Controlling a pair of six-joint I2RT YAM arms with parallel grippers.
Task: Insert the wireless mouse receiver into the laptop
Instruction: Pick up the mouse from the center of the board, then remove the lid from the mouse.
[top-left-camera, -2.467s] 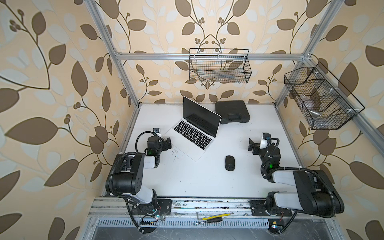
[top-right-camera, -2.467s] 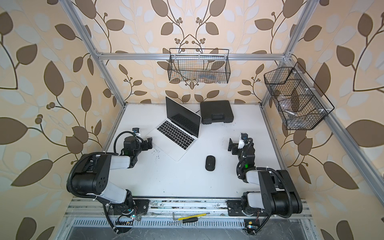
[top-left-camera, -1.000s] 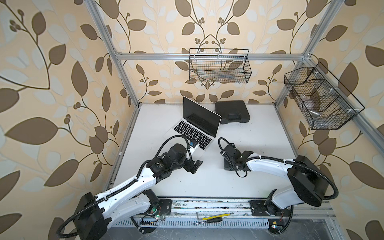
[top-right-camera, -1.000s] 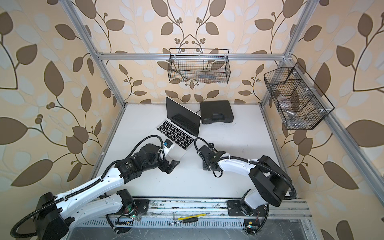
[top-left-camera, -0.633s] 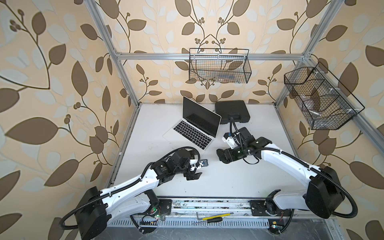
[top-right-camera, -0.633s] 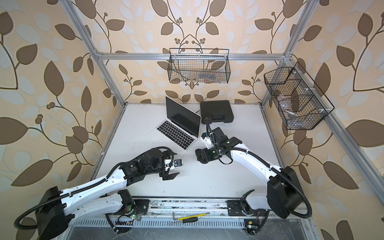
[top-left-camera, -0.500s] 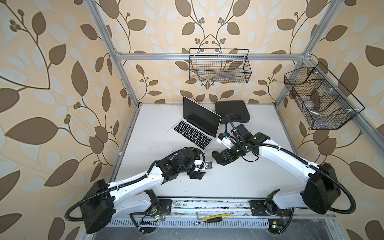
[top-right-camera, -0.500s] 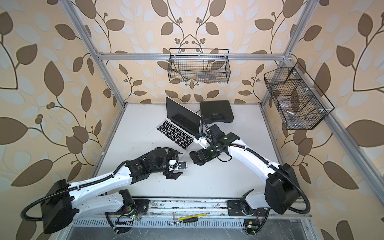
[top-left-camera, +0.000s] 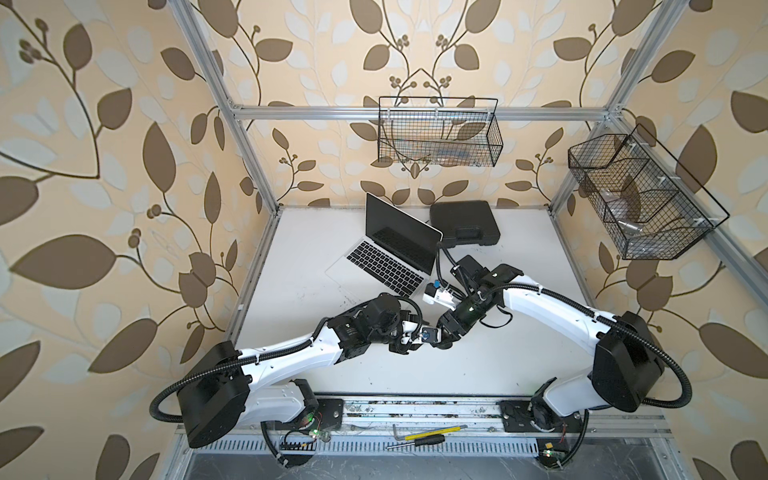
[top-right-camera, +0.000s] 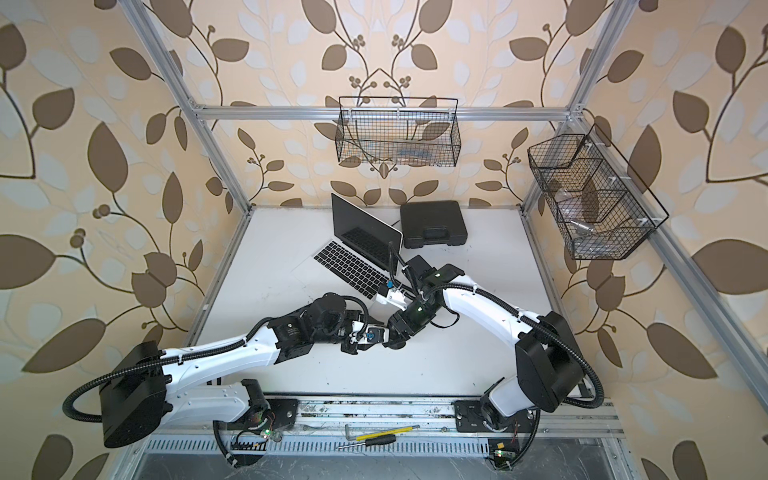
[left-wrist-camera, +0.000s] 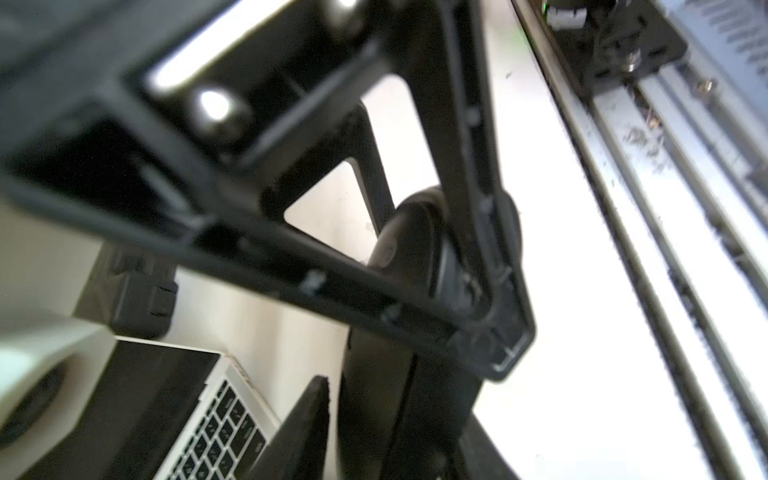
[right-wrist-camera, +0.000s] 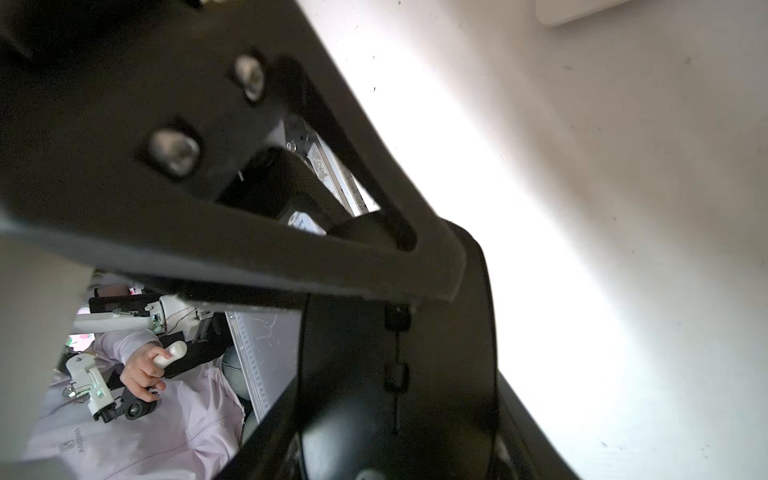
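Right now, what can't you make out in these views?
- wireless mouse receiver: seen in no view; too small, or hidden by the mouse.
- laptop ports: too small in both top views; blurred in the left wrist view.
- left end effector grip: left wrist view blurred.

laptop (top-left-camera: 384, 266): I see a silver metal body, matt; black matt keys; a dark, glossy screen.
case (top-left-camera: 464, 224): black moulded plastic, matt.
table (top-left-camera: 307, 257): white, smooth, matt, with small dark specks.
wire baskets (top-left-camera: 440, 153): thin black metal wire.
frame (top-left-camera: 311, 112): bare aluminium, which looks brushed to me.
arm shells (top-left-camera: 552, 305): white plastic, smooth, glossy.
mouse (right-wrist-camera: 449, 353): black plastic, smooth, with a soft shine.
walls (top-left-camera: 124, 208): leaf-pattern paper, matt; the pattern seems raised to me.
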